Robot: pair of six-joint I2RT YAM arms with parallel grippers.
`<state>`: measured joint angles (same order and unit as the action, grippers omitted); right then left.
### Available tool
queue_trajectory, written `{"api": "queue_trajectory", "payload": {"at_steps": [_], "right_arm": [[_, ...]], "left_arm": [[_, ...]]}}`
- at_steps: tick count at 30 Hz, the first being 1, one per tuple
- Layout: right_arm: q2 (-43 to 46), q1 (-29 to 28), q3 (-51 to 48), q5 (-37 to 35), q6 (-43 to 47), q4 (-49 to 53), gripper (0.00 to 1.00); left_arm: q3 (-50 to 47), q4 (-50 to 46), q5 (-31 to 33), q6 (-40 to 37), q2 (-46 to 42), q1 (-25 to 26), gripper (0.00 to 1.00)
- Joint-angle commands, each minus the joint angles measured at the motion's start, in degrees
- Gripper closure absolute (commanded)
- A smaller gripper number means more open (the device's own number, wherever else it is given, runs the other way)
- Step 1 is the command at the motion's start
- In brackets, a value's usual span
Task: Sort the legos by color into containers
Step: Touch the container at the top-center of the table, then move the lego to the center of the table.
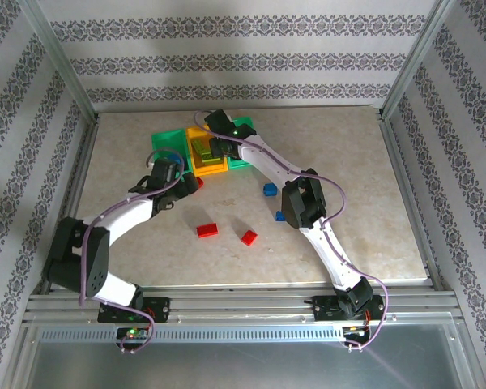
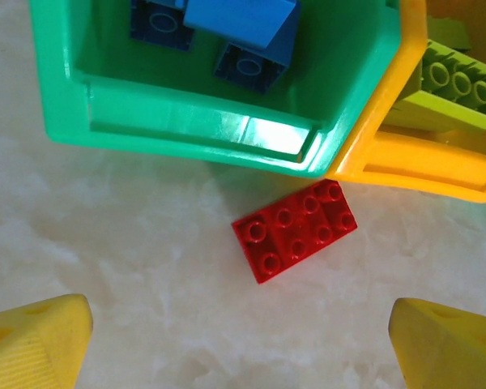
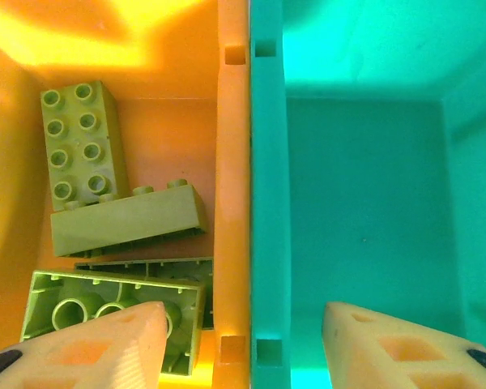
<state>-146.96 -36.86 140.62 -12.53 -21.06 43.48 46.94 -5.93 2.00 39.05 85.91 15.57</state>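
**DESK:** What is the left arm over?

**PHOTO:** The left claw hangs wide and empty above a red brick. The brick lies flat, studs up, on the bench, at the near corner of the orange-yellow bin, where it meets the green bin holding blue bricks. Whether brick and bin touch cannot be told.

**DESK:** Which way does it lie from the fingers?

**PHOTO:** It lies ahead of them, toward the orange-yellow bin, slightly right of centre in the wrist view. Its long axis slants, closer to the line between the two fingers than across it. The wrist probably needs a turn and a short reach forward. The bin corner crowds the far end.

**DESK:** And the right arm?

**PHOTO:** The right claw hovers over the wall the orange-yellow bin shares with the empty green bin. Its fingers are part-way apart and grip nothing. Lime bricks lie inside the orange-yellow bin. The left arm is nearer the red brick.

**DESK:** Surroundings?

**PHOTO:** The bench is pale and marbled. Two more red bricks and two loose blue ones lie well out from the orange-yellow bin, toward the arm bases. Patterned wall panels enclose the cell.
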Motion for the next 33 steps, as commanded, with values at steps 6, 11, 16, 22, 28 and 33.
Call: {"api": "queue_trajectory", "payload": {"at_steps": [6, 11, 16, 22, 28, 33], "right_arm": [[-2.4, 0.3, 1.6, 0.7, -1.0, 0.9, 0.58], [-1.9, 0.0, 1.5, 0.1, -1.1, 0.9, 0.58], [-1.7, -0.1, 1.3, 0.3, -1.0, 0.9, 0.58], [-1.4, -0.2, 1.1, 0.2, -1.0, 1.0, 0.55], [-0.1, 0.0, 1.0, 0.0, -0.7, 0.8, 0.49], [0.9, 0.2, 1.1, 0.0, -0.5, 0.6, 0.44]], "left_arm": [[3.1, 3.7, 3.2, -0.6, 3.0, 1.2, 0.06], [3.2, 5.9, 3.4, -0.3, 5.8, 1.4, 0.11], [6.2, 5.5, 4.9, -1.4, 10.3, 2.6, 0.11], [9.1, 4.7, 6.5, -2.5, 14.4, 3.6, 0.08], [12.2, 1.5, 8.6, -3.2, 18.0, 4.0, 0.07], [13.4, -1.1, 11.0, -4.5, 19.8, 4.8, 0.08]]}}
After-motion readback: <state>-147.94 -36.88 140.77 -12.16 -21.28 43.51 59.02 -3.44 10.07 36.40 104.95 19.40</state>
